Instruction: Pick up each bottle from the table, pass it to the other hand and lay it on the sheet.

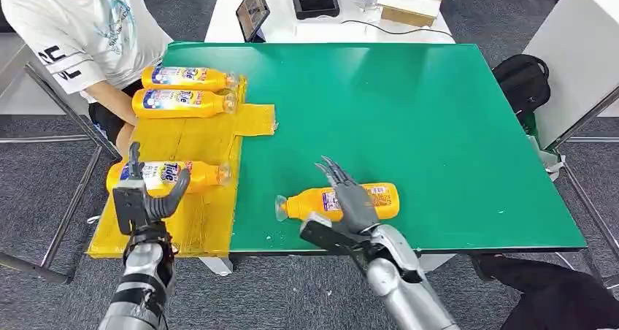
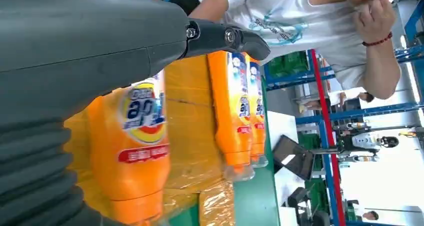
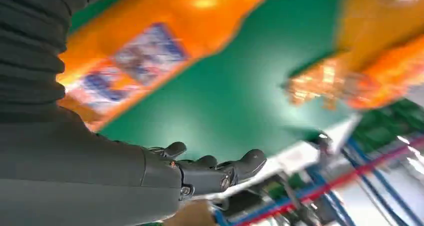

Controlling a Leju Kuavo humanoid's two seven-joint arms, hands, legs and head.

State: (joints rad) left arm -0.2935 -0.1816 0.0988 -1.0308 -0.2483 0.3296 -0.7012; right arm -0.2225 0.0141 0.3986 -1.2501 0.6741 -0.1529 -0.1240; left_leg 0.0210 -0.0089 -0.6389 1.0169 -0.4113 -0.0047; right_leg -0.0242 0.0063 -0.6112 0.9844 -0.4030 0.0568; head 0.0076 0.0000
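One orange bottle (image 1: 381, 199) lies on its side on the green table (image 1: 409, 111) near the front edge, cap toward the yellow sheet (image 1: 197, 136). My right hand (image 1: 349, 200) hovers over its middle with fingers stretched out and holds nothing; the right wrist view has the bottle (image 3: 150, 46) beside the outstretched fingers (image 3: 215, 171). Three more bottles lie on the sheet: two at the far end (image 1: 186, 77) (image 1: 182, 103) and one near me (image 1: 201, 175). My left hand (image 1: 150, 198) is at that near bottle's base, fingers apart. In the left wrist view this bottle (image 2: 140, 136) lies by the extended hand (image 2: 90, 41).
A person (image 1: 80, 31) sits at the table's far left corner, close to the sheet. Behind the green table a white table carries a tablet (image 1: 252, 10), a controller (image 1: 315, 1) and a cardboard box (image 1: 412, 0). A black backpack (image 1: 522, 78) is on the floor at the right.
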